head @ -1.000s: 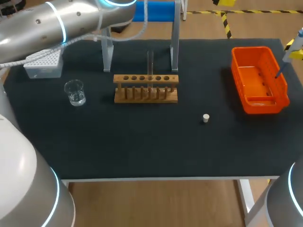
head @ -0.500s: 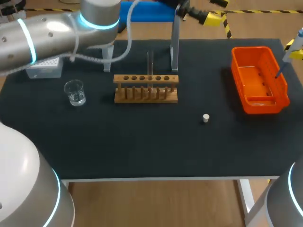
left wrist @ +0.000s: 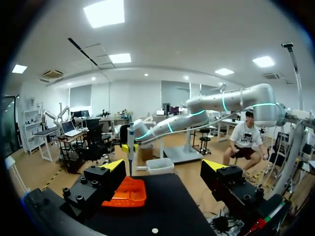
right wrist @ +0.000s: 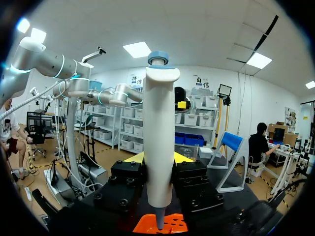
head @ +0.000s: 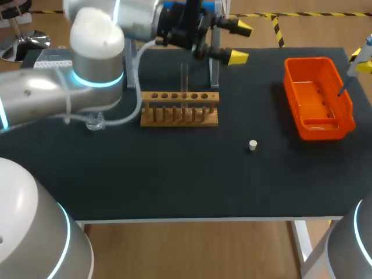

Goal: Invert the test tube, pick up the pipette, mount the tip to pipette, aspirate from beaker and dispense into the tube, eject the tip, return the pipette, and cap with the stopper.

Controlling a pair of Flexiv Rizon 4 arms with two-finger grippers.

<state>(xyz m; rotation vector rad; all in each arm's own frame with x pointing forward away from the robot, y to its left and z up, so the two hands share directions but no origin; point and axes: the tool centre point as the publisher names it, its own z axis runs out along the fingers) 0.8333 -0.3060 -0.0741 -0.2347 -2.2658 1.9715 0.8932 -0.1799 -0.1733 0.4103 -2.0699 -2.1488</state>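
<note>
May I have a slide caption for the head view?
Left gripper open by the test tube in its wooden rack; stopper on the mat; right gripper holds pipette over the orange bin.

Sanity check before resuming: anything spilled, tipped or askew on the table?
Nothing stands out. Test tube upright in the wooden rack, stopper loose on the table, orange bin square, no spill visible; right claw shut on the pipette.

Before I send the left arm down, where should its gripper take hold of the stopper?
Grip the stopper by its round side wall, coming straight down from above with the left gripper open. It is short, seems to stand on end, and sits alone on the table, so a sideways approach would likely scrape the surface; no neighbour limits finger direction.
</note>
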